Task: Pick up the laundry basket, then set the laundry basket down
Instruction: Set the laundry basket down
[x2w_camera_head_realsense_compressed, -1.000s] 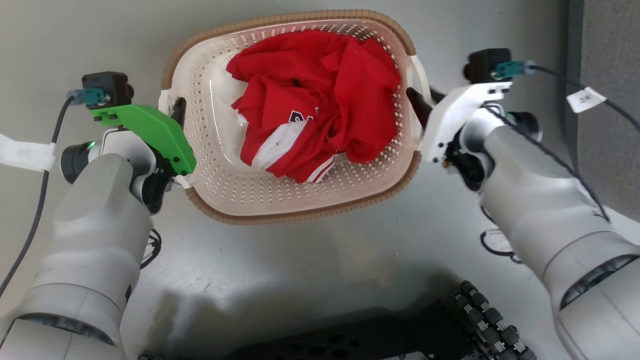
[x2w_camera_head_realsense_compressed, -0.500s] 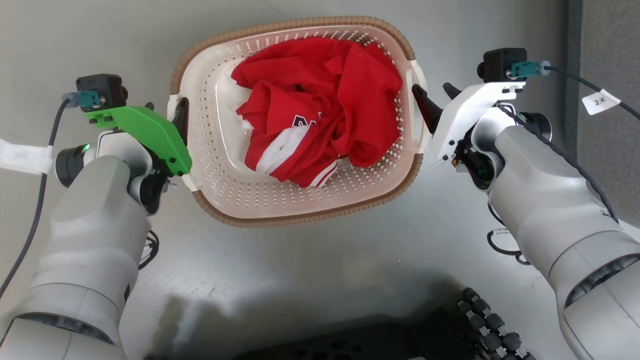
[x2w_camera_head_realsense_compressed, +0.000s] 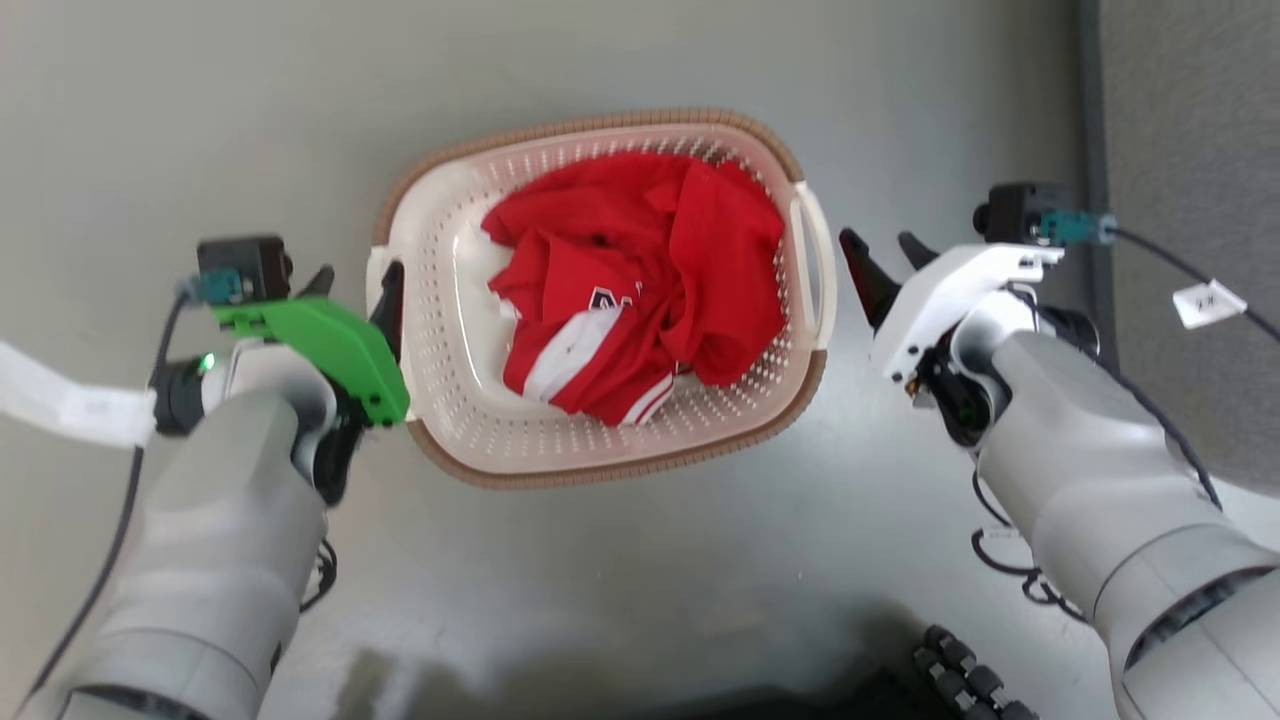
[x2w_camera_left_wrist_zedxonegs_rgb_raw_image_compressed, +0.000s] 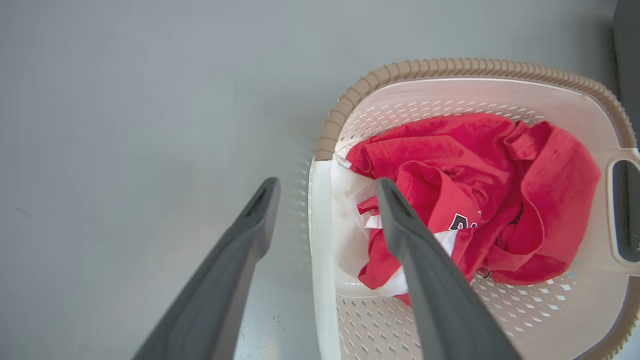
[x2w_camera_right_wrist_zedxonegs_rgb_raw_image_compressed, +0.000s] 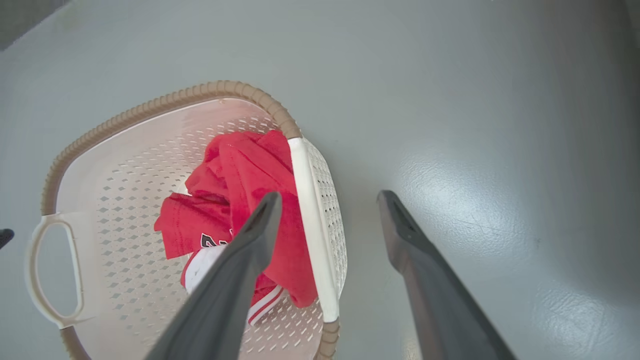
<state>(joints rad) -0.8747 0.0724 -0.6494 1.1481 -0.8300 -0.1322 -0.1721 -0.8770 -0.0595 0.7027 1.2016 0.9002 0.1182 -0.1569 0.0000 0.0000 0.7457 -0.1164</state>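
At the left of the head view, the robot's left claw (x2w_camera_head_realsense_compressed: 355, 292) stands spread astride the left handle (x2w_camera_head_realsense_compressed: 373, 275) of the laundry basket (x2w_camera_head_realsense_compressed: 600, 468). One dark finger is outside the wall and the other just inside the rim. A green cover (x2w_camera_head_realsense_compressed: 320, 340) caps that wrist. In the left wrist view the handle's white edge (x2w_camera_left_wrist_zedxonegs_rgb_raw_image_compressed: 320, 225) lies between the two parted fingers (x2w_camera_left_wrist_zedxonegs_rgb_raw_image_compressed: 260, 210), with a gap showing on either side of it.

The oval cream-white basket, perforated and rimmed in brown weave, sits on the grey floor (x2w_camera_head_realsense_compressed: 640, 580) in the middle of the frame. It holds a crumpled red jersey (x2w_camera_head_realsense_compressed: 650, 290) with white trim and dark lettering.

To the right, the right claw (x2w_camera_head_realsense_compressed: 886, 262) hangs just beside the right handle (x2w_camera_head_realsense_compressed: 812, 270), apart from it, its fingers spread and gripping nothing. In the right wrist view that handle's white bar (x2w_camera_right_wrist_zedxonegs_rgb_raw_image_compressed: 310, 225) shows past the parted fingers, with bare floor on the right of the frame.

At the far right of the head view, a dark grey panel (x2w_camera_head_realsense_compressed: 1180, 150) runs down the frame's edge. A white tag (x2w_camera_head_realsense_compressed: 1208, 302) hangs on the cable in front of it. The dark rollers (x2w_camera_head_realsense_compressed: 965, 680) of the robot's base show at the lower right.
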